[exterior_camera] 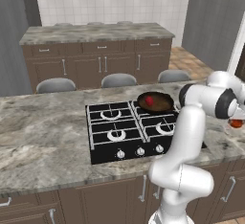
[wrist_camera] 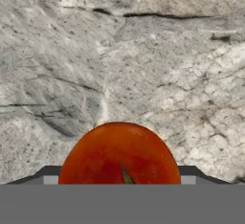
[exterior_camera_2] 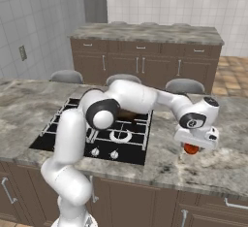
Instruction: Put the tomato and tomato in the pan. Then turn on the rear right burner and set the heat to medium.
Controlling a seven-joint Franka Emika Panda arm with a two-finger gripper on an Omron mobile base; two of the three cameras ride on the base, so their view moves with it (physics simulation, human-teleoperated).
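Red tomato (wrist_camera: 119,153) sits gripped between the jaws above the marble counter (wrist_camera: 143,50)

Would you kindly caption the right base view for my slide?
The arm reaches right of the stove, its tool around a tomato above the stone counter.

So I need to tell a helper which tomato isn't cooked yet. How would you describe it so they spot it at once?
Start at the black stove in the marble counter, then look to its right, past the pan. The tomato sits at the gripper, low over bare counter. The other tomato lies in the pan.
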